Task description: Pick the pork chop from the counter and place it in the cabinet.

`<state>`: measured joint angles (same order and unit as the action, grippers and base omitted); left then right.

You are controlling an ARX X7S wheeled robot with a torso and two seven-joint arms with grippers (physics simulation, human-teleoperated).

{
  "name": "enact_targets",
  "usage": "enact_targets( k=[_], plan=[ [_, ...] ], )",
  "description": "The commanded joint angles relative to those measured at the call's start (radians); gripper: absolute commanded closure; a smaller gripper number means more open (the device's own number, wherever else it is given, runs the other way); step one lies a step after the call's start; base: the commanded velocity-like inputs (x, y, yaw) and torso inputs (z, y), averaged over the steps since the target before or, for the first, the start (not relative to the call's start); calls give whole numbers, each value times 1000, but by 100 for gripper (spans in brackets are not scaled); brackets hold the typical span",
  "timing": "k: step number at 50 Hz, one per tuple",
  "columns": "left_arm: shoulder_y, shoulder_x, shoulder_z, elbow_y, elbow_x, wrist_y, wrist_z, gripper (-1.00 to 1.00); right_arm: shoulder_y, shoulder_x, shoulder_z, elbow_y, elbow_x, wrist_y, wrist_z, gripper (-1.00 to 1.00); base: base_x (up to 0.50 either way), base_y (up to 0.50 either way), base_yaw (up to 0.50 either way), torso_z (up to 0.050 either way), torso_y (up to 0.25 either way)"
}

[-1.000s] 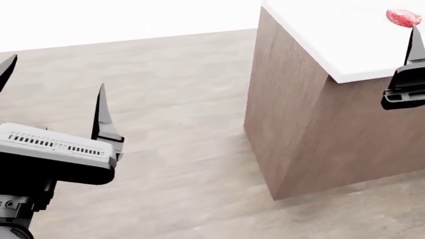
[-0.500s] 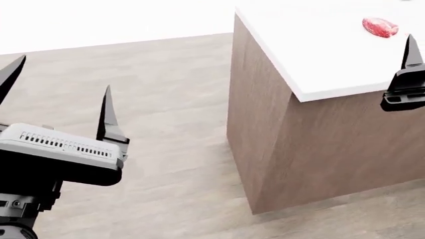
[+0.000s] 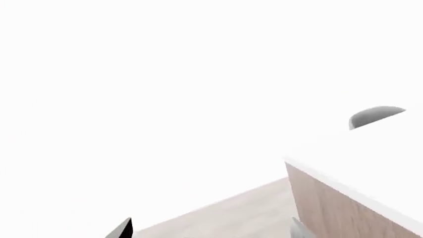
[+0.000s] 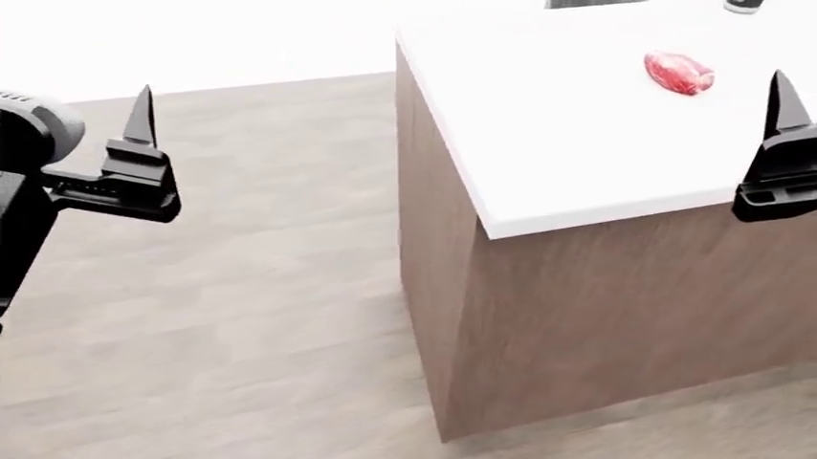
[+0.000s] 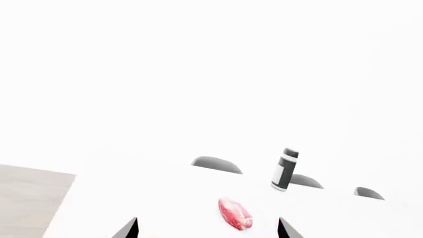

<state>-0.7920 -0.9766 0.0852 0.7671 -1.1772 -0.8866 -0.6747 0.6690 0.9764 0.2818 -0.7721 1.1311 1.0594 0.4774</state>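
The pork chop (image 4: 678, 74), a small glossy pinkish-red slab, lies on the counter's white top (image 4: 562, 134) toward its far right. My right gripper (image 5: 208, 230) is open and hovers over the counter's near edge, short of the pork chop (image 5: 235, 213), which lies ahead between the fingertips' lines. In the head view only one right finger (image 4: 780, 103) shows at the frame's edge. My left gripper (image 3: 210, 232) is open and empty over the floor, left of the counter; one of its fingers (image 4: 138, 122) points up. The cabinet is out of view.
The counter's dark wood base (image 4: 600, 316) stands on a pale plank floor (image 4: 255, 287), its near corner (image 4: 489, 228) jutting toward me. A dark-and-white bottle (image 5: 285, 169) stands beyond the pork chop, with grey rounded shapes (image 5: 216, 164) behind the counter's far edge.
In the head view the counter and the pork chop have slid left and down. My left gripper has swung up and to the left. The right gripper holds its place in the view.
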Motion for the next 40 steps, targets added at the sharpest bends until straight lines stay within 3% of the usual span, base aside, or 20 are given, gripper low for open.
enact_targets(
  k=[1,20,40],
  plan=[
    [-64,-41,-56,-41,-175,-36,-24,-100,59,17,-22,-2,67,41,29,-100,-469,-161,0,0,0],
    [-98,-118,-87,-19,-284,-74,-90,-100,189,25,-94,14,131,81,68,-100,-484,-111,0,0,1],
    [-96,-97,-70,-16,-251,-67,-82,-100,75,19,-61,22,56,25,23,-100,-486,-104,0,0,1]
  ],
)
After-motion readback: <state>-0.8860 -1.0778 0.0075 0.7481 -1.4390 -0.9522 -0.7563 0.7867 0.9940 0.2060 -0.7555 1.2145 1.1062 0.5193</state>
